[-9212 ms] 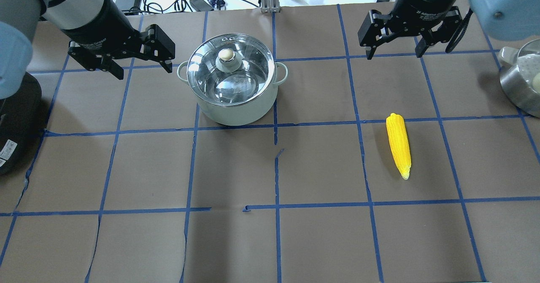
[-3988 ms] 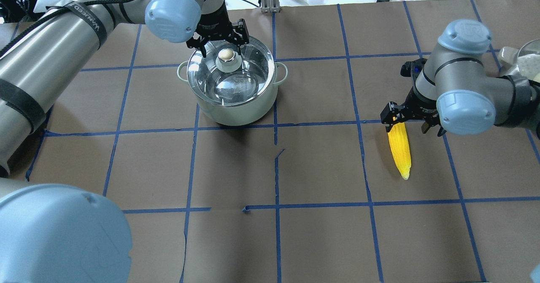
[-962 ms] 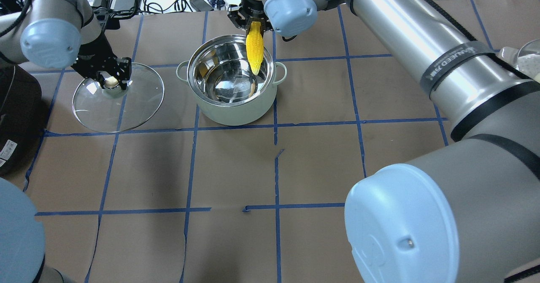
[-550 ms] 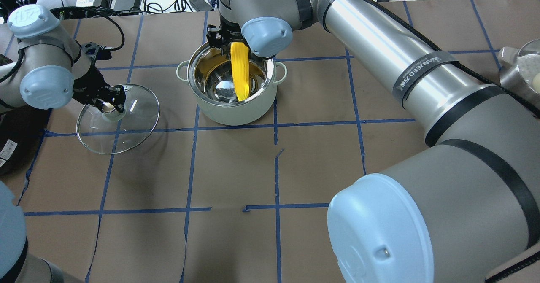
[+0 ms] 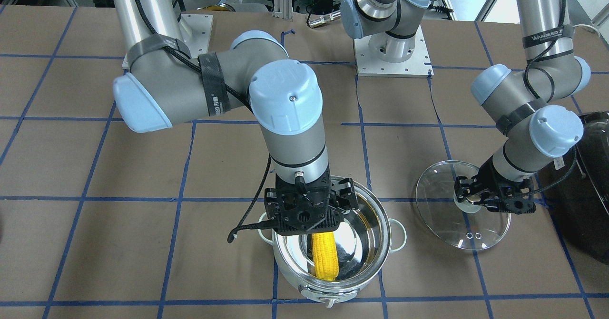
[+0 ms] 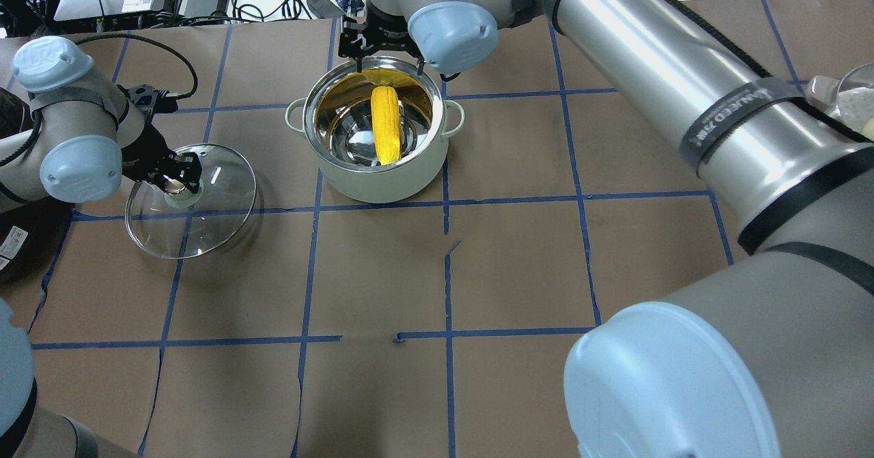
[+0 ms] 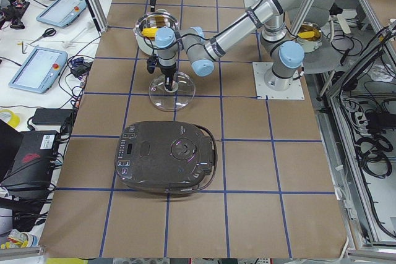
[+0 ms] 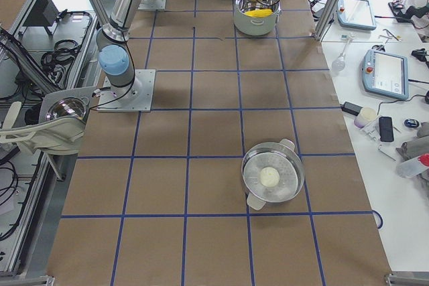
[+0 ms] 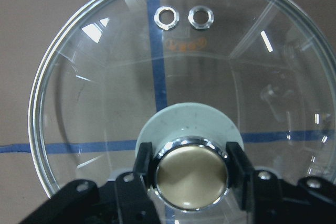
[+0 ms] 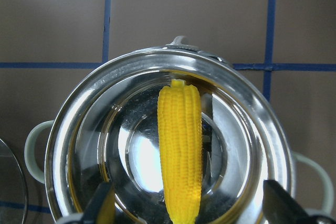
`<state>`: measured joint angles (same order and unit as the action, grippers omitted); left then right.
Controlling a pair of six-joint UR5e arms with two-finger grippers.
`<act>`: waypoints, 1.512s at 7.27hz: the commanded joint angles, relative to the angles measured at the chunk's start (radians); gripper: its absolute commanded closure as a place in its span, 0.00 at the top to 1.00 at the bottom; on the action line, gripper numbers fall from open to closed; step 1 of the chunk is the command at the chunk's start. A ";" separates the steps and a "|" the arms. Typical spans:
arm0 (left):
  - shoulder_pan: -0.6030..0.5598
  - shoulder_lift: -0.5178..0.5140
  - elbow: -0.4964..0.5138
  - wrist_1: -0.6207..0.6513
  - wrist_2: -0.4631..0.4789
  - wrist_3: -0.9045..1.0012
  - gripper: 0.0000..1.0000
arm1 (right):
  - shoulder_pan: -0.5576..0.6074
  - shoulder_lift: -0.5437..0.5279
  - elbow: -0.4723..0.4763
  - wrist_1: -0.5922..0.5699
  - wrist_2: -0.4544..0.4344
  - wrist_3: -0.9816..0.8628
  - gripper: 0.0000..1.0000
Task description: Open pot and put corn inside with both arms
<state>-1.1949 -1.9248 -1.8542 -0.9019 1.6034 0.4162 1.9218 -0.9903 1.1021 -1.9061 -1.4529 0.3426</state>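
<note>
**Yellow cob down in the pot, lid held aside**

Front-facing view: the corn (image 5: pixel 325 257) lies inside the pot (image 5: pixel 382 257), under the right gripper (image 5: pixel 307 214).

Overhead: the glass lid (image 6: pixel 218 219) is well to the pot's side, low at the table (image 6: pixel 519 267). Whether it rests flat I cannot tell. The left gripper (image 6: pixel 176 177) is on it.

Left wrist: both fingers (image 9: pixel 143 163) clamp the brass knob (image 9: pixel 191 177).

Right wrist: the jaws stand wide, clear of the cob.

Placing looks done. Next, the right arm should lift straight up, clear of the rim.
</note>
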 commanded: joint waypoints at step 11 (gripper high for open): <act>-0.135 0.144 0.289 -0.477 0.000 -0.100 1.00 | -0.392 -0.584 0.466 0.440 -0.118 -0.307 1.00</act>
<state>-1.2670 -1.8258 -1.6882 -1.1799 1.6016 0.3819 1.5290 -1.5534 1.5479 -1.4587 -1.5585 0.0339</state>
